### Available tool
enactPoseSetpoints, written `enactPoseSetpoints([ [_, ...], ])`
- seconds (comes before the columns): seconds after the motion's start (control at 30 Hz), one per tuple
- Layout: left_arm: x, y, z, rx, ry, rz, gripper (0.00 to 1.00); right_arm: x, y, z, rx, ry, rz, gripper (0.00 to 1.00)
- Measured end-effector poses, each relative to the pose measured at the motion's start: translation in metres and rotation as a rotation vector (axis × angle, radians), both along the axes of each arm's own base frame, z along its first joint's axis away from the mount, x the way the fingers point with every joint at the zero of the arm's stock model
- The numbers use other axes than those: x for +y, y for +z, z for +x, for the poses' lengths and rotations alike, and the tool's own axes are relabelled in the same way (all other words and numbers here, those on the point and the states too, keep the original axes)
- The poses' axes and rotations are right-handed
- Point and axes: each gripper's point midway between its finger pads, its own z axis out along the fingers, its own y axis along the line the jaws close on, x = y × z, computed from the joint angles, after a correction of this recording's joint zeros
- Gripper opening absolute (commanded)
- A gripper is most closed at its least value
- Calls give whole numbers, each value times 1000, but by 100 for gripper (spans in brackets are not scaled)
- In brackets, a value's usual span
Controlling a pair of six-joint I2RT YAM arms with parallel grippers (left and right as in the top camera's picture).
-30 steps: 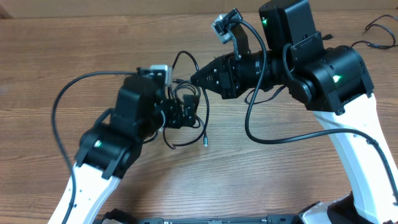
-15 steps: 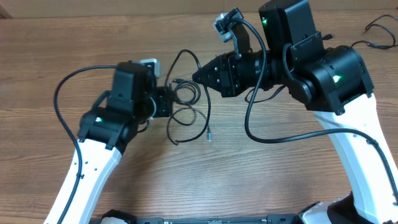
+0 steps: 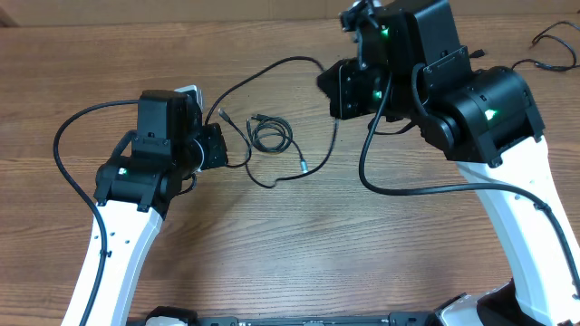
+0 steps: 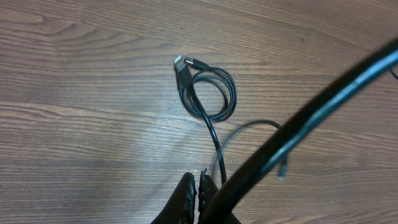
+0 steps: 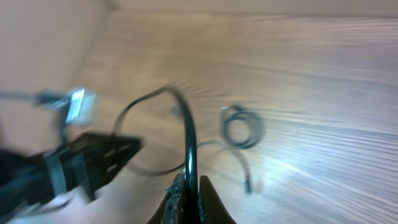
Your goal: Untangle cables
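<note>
A thin black cable (image 3: 272, 65) arcs from my right gripper (image 3: 326, 81) leftward to my left gripper. Its other run drops past a small plug (image 3: 303, 166) and curves along the table toward my left gripper (image 3: 220, 150). A small coil of black cable (image 3: 270, 134) with a USB plug lies on the wood between the arms. In the right wrist view my gripper (image 5: 191, 184) is shut on the cable (image 5: 188, 134), well above the coil (image 5: 242, 127). The left gripper (image 4: 199, 182) is shut where the plug end of the long cable reaches its tips.
The brown wooden table (image 3: 381, 263) ends at a pale wall along the back. Another black cable (image 3: 555, 40) lies at the far right corner. The right arm's own thick cable (image 3: 408, 195) loops low over the table, and the long held cable (image 4: 298, 124) crosses the left wrist view.
My left gripper has shut and pulled back to the left. The right gripper has lowered slightly and moved right, still holding the cable, drawing it out of the tangle; the coil now lies apart.
</note>
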Motion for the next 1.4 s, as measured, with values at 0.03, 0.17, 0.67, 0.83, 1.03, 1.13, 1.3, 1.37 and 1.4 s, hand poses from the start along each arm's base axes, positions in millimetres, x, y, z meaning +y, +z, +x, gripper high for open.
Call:
enactPoseSetpoints([
  [0.03,0,0,0,0,1,1,4,-6,-1,4,-7,-38,-17,4],
  [0.17,2,0,1,-4,9,12,4,-31,-4,19,-47,-182,-105,4],
  [0.67,-5,9,9,-51,-14,-27,4,-81,-19,51,-127,-456,-327,4],
  [0.83,-5,12,11,-61,-13,-28,4,-94,-26,64,-153,-536,-418,4],
  [1.03,-3,53,23,-159,-1,-37,4,-104,-32,77,-191,-615,-512,10],
  [1.13,-3,83,27,-230,-1,-50,4,-109,-27,79,-216,-650,-520,29],
  [1.3,-4,145,20,-376,-17,-94,4,-123,-24,85,-218,-693,-514,68],
  [1.37,-7,163,14,-417,-35,-114,4,-123,-27,87,-199,-677,-490,90],
  [1.4,-8,169,11,-435,-42,-122,4,-121,-30,87,-187,-663,-477,98],
])
